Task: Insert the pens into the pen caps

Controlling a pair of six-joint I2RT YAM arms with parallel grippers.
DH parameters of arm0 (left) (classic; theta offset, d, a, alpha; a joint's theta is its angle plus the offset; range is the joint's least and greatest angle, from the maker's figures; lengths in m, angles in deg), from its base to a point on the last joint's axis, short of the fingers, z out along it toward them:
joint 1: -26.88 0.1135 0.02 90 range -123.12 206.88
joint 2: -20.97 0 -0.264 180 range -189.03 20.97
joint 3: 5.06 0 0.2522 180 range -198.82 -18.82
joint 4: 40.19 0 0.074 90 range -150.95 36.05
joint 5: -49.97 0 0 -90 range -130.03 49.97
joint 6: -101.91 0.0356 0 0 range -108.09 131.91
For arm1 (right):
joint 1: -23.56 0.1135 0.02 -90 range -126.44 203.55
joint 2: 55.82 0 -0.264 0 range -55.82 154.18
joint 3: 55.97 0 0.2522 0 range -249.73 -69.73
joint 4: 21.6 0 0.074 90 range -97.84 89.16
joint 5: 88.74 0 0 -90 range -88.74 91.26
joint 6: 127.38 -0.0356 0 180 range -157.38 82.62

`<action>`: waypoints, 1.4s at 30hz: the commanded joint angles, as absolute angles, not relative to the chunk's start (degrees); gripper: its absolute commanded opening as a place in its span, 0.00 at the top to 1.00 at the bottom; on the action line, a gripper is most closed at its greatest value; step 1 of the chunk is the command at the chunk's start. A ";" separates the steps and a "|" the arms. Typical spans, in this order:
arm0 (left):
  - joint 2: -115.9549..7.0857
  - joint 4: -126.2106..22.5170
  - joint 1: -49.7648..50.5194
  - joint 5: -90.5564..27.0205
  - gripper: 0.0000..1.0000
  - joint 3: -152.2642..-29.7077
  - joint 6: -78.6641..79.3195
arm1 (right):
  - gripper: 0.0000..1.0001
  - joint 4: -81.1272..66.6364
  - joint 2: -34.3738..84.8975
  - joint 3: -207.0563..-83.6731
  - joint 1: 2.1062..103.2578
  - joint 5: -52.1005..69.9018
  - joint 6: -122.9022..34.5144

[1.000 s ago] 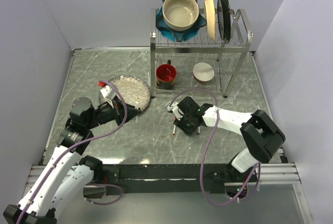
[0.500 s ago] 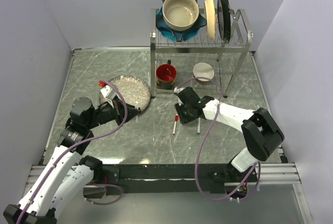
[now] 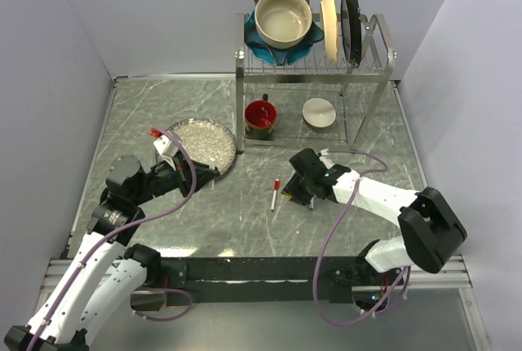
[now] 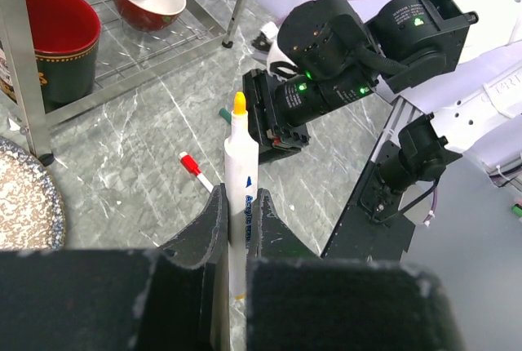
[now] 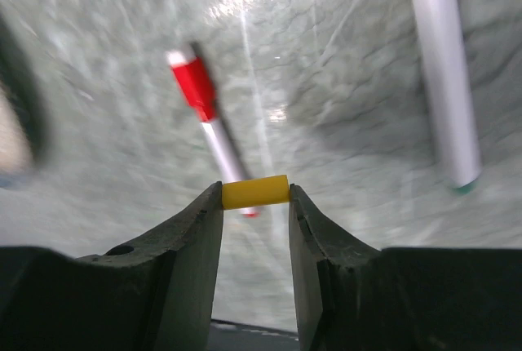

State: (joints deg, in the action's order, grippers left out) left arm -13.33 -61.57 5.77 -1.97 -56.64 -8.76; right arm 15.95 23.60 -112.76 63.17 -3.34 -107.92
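Left claw [image 4: 241,204]: closed tight on the barrel of the yellow pen [image 4: 244,163], low down; bare yellow tip pointing up and away towards the other arm.
Yellow pen's place: off the table [image 3: 245,220], at the left side, well apart from its cap.
Red pen [image 3: 275,194]: flat on the table between the 2 arms, touched by neither claw; red at one end, capped already.
Right claw [image 5: 254,197]: partly closed, pinching the yellow cap [image 5: 256,191] crosswise between both fingers, hovering above the lower end of the red pen.
Green pen [image 5: 444,73]: flat on the table just right of the red pen, white barrel with green at its ends; green cap in sight on its far end, capped already.
Done so far: 1 pen and its matching cap each picked up.
Left to do: bring the 2 claws together, line up cap mouth with yellow tip, push home.
Progress, as a judgement: well along, 2 of 3 capped.
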 commanded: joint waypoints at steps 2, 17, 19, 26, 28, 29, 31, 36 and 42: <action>-12.25 -59.66 5.61 -2.67 0.99 -56.61 -8.40 | 0.82 20.45 24.77 -112.97 63.55 -4.46 -128.94; -11.55 -60.01 5.61 -3.20 0.99 -56.61 -8.22 | 0.52 32.41 33.57 -120.70 63.63 -3.92 -135.03; -11.46 -59.93 5.61 -3.20 0.99 -56.52 -8.22 | 0.47 33.20 33.22 -121.67 63.63 -5.58 -133.98; -11.28 -60.01 5.61 -3.38 0.99 -56.61 -8.13 | 0.39 34.19 29.19 -122.65 64.95 -12.35 -124.94; -11.02 -60.01 5.52 -3.38 0.99 -56.61 -8.13 | 0.41 31.46 27.42 -120.89 65.04 -14.46 -115.76; -10.93 -59.84 5.61 -3.38 0.99 -56.52 -8.13 | 0.42 23.35 24.89 -120.01 65.21 -14.91 -108.82; -10.67 -59.93 5.61 -3.47 0.99 -56.52 -8.13 | 0.47 17.49 21.55 -118.34 65.83 -14.82 -90.32; -10.41 -59.84 5.52 -3.47 0.99 -56.43 -8.13 | 0.46 13.16 17.92 -117.02 66.89 -9.11 -70.18; -10.05 -59.49 5.52 -3.47 0.99 -56.26 -8.31 | 0.50 21.85 26.17 -122.62 66.97 -7.44 -57.43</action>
